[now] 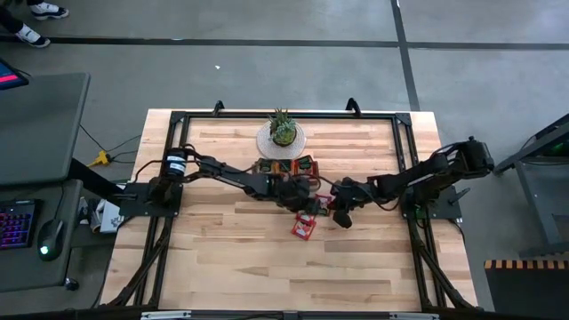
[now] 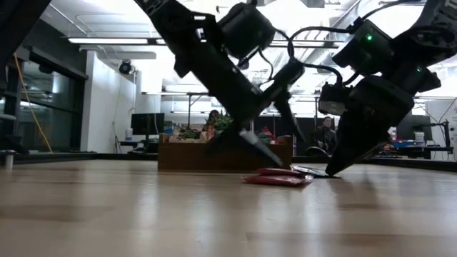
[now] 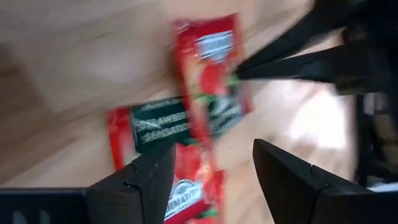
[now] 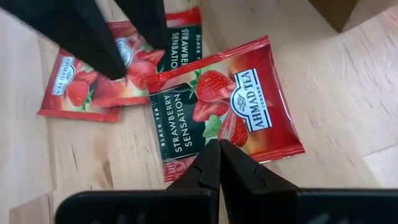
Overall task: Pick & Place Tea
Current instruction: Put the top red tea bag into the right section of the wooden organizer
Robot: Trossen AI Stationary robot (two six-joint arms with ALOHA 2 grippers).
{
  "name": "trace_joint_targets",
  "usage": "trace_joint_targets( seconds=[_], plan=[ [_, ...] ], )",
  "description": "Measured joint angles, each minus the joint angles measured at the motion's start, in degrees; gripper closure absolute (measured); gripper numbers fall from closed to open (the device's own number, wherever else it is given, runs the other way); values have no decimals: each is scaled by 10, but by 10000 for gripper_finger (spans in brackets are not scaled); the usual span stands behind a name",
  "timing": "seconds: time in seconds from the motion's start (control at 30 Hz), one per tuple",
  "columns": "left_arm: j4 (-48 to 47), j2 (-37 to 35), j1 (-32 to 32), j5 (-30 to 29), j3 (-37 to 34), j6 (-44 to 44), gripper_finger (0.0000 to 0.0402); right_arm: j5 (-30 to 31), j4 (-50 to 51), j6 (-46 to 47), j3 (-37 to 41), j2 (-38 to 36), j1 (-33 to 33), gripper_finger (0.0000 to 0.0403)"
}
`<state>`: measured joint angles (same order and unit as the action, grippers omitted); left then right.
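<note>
Right wrist view: red strawberry tea sachets (image 4: 227,112), seemingly overlapping.

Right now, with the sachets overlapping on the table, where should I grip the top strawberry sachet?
Probably by the raised edge of the top strawberry sachet, coming in low from the side. It lies tilted, overlapping the lower sachet. The right gripper is shut beside it; the left gripper is open above.

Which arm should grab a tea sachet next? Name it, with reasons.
Left. The left tool is open directly above the red sachets; the right tool is shut, tips together, so it would probably need to reopen first.
</note>
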<state>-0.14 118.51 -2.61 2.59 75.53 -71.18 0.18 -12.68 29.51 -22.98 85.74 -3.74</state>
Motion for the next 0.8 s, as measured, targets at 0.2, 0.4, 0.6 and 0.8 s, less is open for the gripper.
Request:
trace_joint_targets(
  seconds=[0.2, 0.4, 0.6, 0.8],
  plan=[
    [3, -3, 0, -16, 6, 0, 189, -5, -32, 18, 10, 0, 0, 403],
    [0, -3, 0, -29, 6, -1, 189, -9, -43, 20, 11, 1, 0, 403],
    [9, 17, 0, -17, 7, -22, 189, -18, -49, 22, 11, 2, 0, 403],
    [5, 18, 0, 12, 6, -26, 189, -21, -67, 27, 11, 2, 0, 403]
  ],
)
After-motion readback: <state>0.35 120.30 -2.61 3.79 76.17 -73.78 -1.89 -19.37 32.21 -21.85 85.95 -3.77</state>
